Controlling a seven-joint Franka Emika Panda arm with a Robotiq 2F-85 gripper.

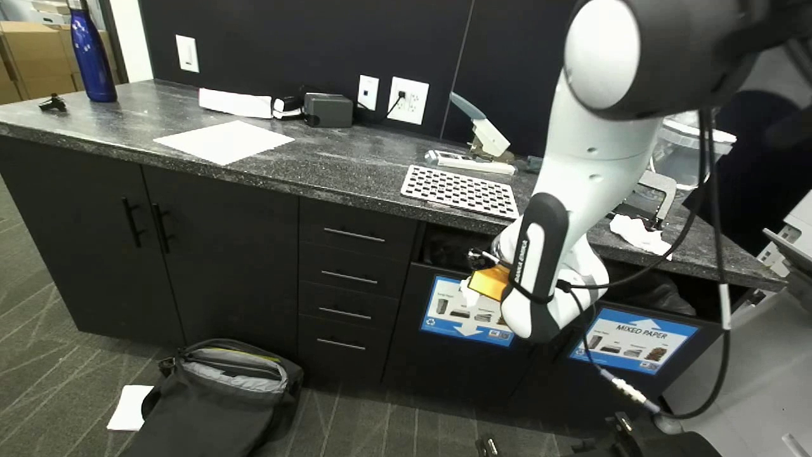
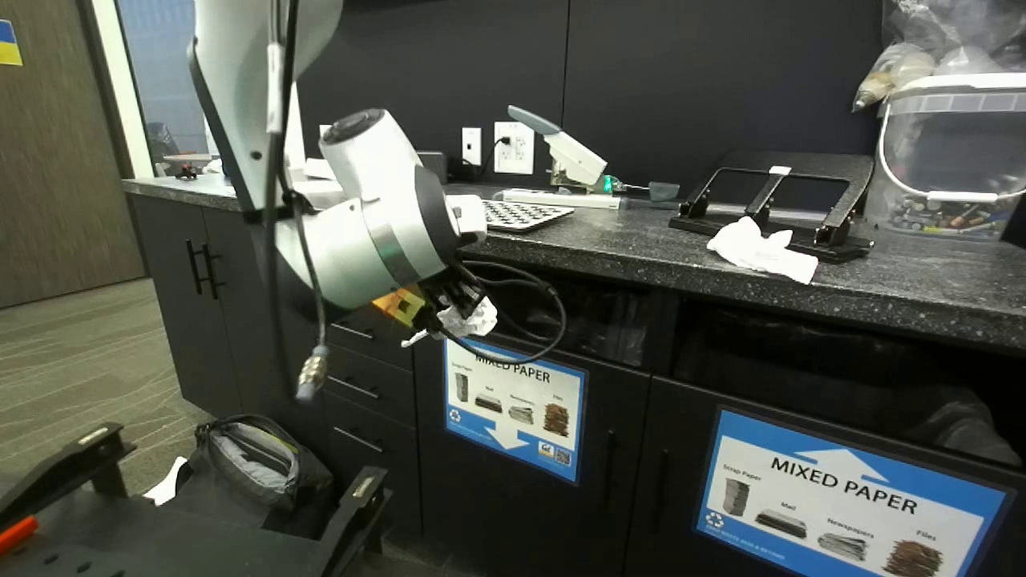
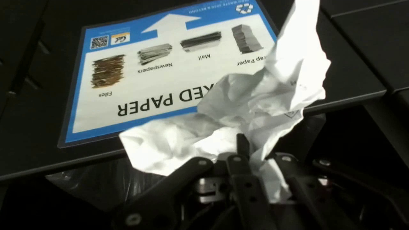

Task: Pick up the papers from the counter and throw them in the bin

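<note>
My gripper [image 3: 255, 156] is shut on a crumpled white paper wad [image 3: 281, 86], which spreads out beyond the fingers in the wrist view. In an exterior view the gripper [image 2: 450, 308] holds the wad [image 2: 474, 319] below the counter edge, in front of the left bin opening. In an exterior view only a little of the held wad [image 1: 468, 293] shows beside the arm. Another crumpled paper [image 1: 637, 235] lies on the dark speckled counter [image 1: 355, 155] near its front edge; it also shows in an exterior view [image 2: 757, 248]. The bin opening [image 2: 605, 316] has a clear liner inside.
A second bin opening [image 2: 817, 361] lies to the right. Mixed paper signs [image 2: 513, 401] mark both bin fronts. A checkered mat [image 1: 462, 189], a stapler [image 1: 485, 136], a black stand [image 2: 769, 192], a clear bucket [image 2: 946, 160] and a flat sheet [image 1: 225, 141] stand on the counter.
</note>
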